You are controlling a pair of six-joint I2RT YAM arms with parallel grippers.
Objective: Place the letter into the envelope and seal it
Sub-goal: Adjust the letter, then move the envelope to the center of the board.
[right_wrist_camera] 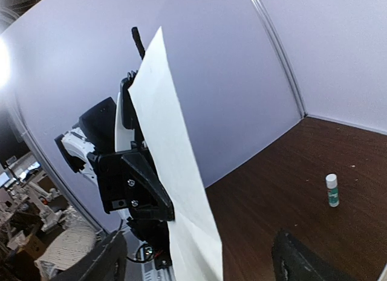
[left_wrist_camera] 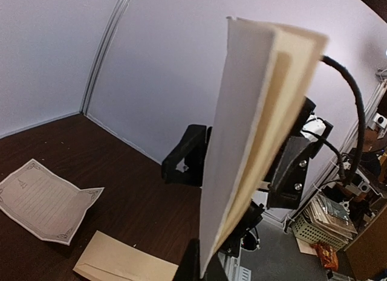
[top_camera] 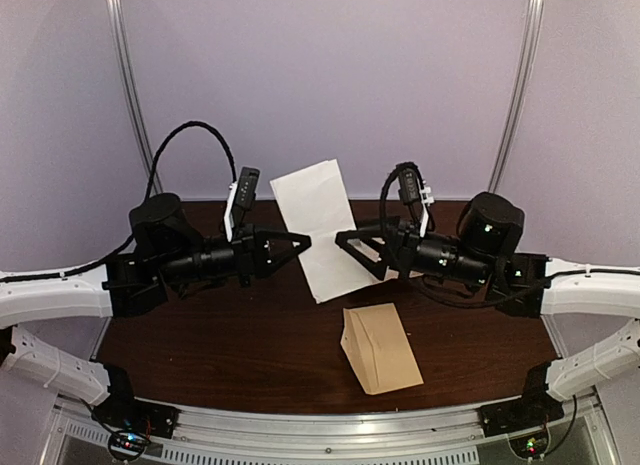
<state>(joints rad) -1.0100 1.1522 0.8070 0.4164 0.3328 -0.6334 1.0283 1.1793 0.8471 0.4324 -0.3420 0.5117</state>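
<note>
The left claw [top_camera: 303, 243] is clenched on the letter [top_camera: 320, 225], gripping its left edge and holding it up off the table [top_camera: 200, 335] in the middle of the top view. In the left wrist view the letter stands edge-on, folded, white outside and cream inside. The right claw [top_camera: 355, 250] is spread wide and grasps nothing. One finger stands on each side of the paper, just beside it. The envelope [top_camera: 380, 347] lies flat on the table, below and right of centre in the top view, apart from both claws. A sheet with a dark border [left_wrist_camera: 42, 199] lies on the table at the lower left of the left wrist view. A small glue stick [right_wrist_camera: 331, 190] stands upright at the right of the right wrist view.
</note>
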